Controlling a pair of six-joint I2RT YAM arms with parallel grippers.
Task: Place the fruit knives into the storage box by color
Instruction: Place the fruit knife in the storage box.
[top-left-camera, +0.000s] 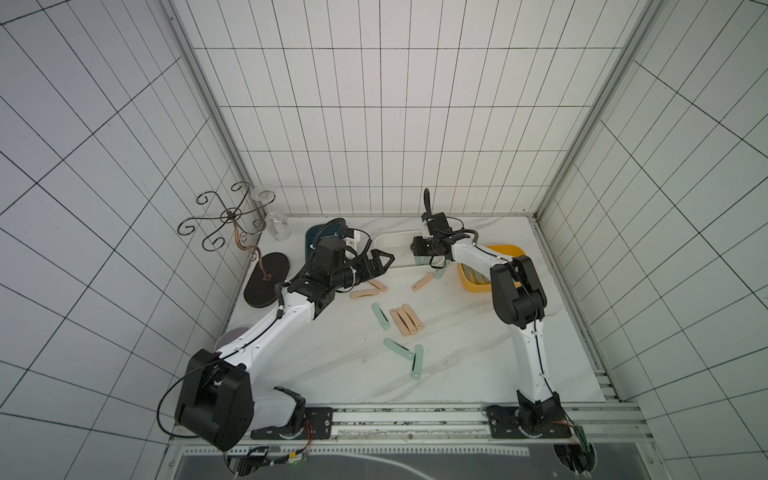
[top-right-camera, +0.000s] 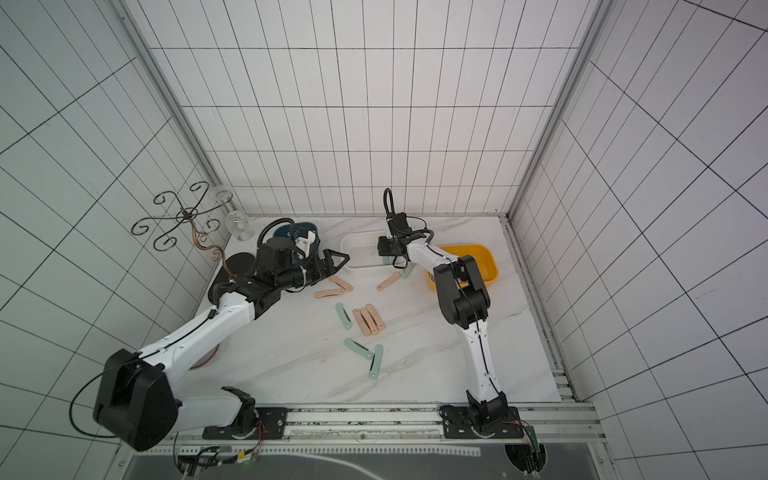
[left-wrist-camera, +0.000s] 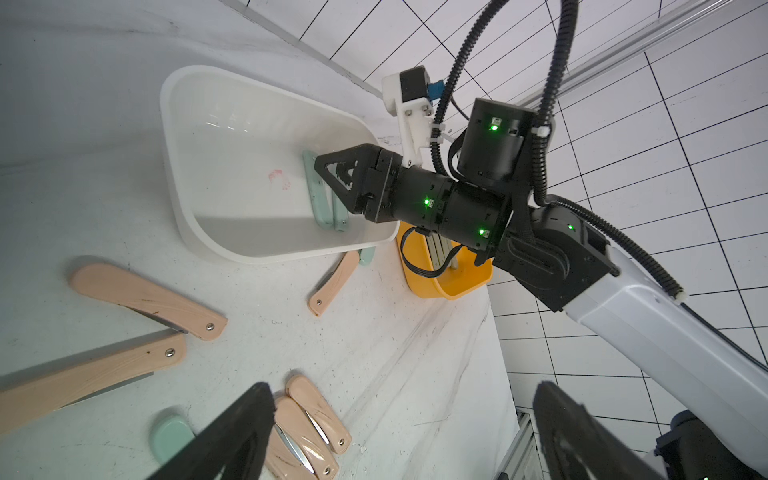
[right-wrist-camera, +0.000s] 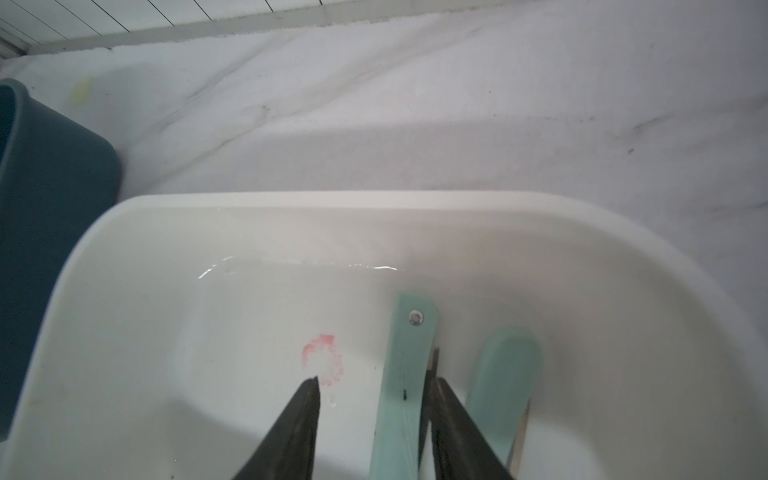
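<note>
A white marbled counter (top-left-camera: 457, 365) carries two robot arms sorting fruit knives by colour. The left arm (top-left-camera: 270, 328) reaches in high, its left gripper (top-left-camera: 384, 262) poised at the end of the white box (top-left-camera: 397, 235) nearest the blue box (top-left-camera: 311, 237), jaws wide apart with nothing between them. The right arm (top-left-camera: 530, 353) bends over the white box from the side of the yellow box (top-left-camera: 505, 250). The right gripper (right-wrist-camera: 374, 380) points down inside the white box, jaws apart, with a mint-green knife (right-wrist-camera: 409, 374) between them, close against one finger. A second mint-green knife (right-wrist-camera: 505, 374) lies just beside it in the same box. Loose on the counter are three peach knives (top-left-camera: 405, 320) side by side, a mint knife (top-left-camera: 380, 316) just beside them, a mint pair (top-left-camera: 409, 355) nearer the arm bases, a peach pair (top-left-camera: 370, 290) by the left gripper, and a peach and a mint knife (top-left-camera: 430, 277) at the white box's front wall.
</note>
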